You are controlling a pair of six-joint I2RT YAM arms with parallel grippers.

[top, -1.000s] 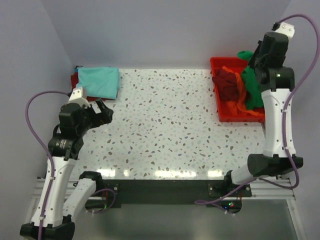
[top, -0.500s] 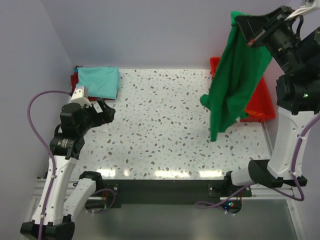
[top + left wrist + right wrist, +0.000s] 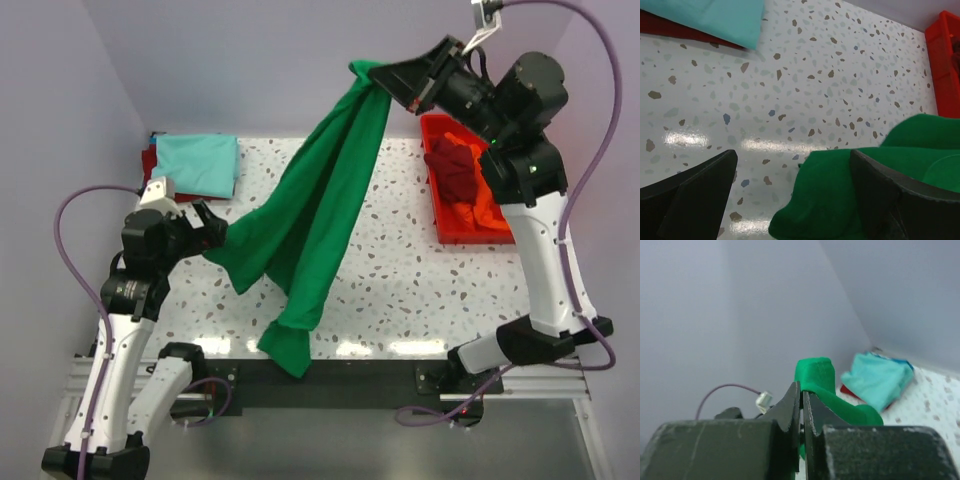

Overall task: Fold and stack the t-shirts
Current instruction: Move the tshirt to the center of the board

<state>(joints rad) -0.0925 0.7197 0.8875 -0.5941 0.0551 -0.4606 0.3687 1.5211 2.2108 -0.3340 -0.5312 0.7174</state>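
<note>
The right gripper (image 3: 380, 73) is raised high, just left of the tray (image 3: 432, 195), and its jaws are pressed together on a bunched edge of the green shirt (image 3: 320, 210). In the right wrist view the two dark fingers (image 3: 790, 405) meet with only a sliver between them. A green fold (image 3: 815, 374) pokes out above their tips.

From that grip the green shirt hangs in a long slanting drape away from the tray. It runs down across the table (image 3: 420, 260) toward the near edge, and its lowest end droops past that edge. One lobe of it spreads sideways, farther from the tray, to the left gripper (image 3: 207, 228).

The left gripper (image 3: 792, 156) is well above the table with its jaws spread wide. A rounded mound of the green shirt (image 3: 860, 190) lies beyond the fingers, partly behind the one nearer the tray. The jaws are not pinched on it.

The teal shirt (image 3: 198, 165) lies folded flat at the far corner of the table, well apart from the tray and on the opposite side. A strip of red cloth (image 3: 148, 160) shows under it. A dark red shirt (image 3: 457, 172) lies crumpled inside the tray.
</note>
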